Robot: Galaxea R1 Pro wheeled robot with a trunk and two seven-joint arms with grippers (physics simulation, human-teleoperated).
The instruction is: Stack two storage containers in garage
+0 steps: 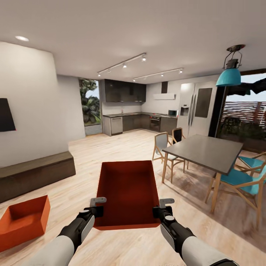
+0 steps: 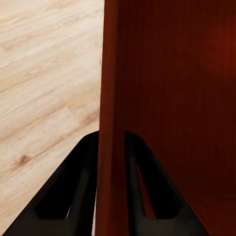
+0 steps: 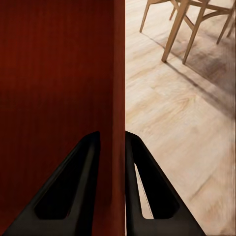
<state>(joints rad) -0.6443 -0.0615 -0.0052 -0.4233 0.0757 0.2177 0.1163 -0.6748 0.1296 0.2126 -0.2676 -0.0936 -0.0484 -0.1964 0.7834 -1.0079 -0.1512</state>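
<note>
— How was the carried container (image 1: 127, 194) held, and why in that way?

— It was pinched on both long walls at once. The left gripper (image 1: 96, 211) was closed down on the left wall, one finger inside and one outside, as was seen in the left wrist view (image 2: 109, 147). The right gripper (image 1: 162, 212) was clamped likewise on the right wall (image 3: 114, 147). A two-sided grip was judged to keep the thin-walled bin level and open side up while it was carried clear of the wood floor (image 1: 122, 147).

— Where was it placed in the head view?

— At about 6 o'clock, just ahead of the robot, in the living room.

— And how many containers were counted?

— Two. The second container (image 1: 23, 221) was left resting on the planks at about 8 o'clock, near the dark bench (image 1: 35, 173). No garage was seen, so both were judged yet to be moved.

— Other things?

— One dining table (image 1: 207, 149) at 2 o'clock; at least four chairs were counted around it.
</note>
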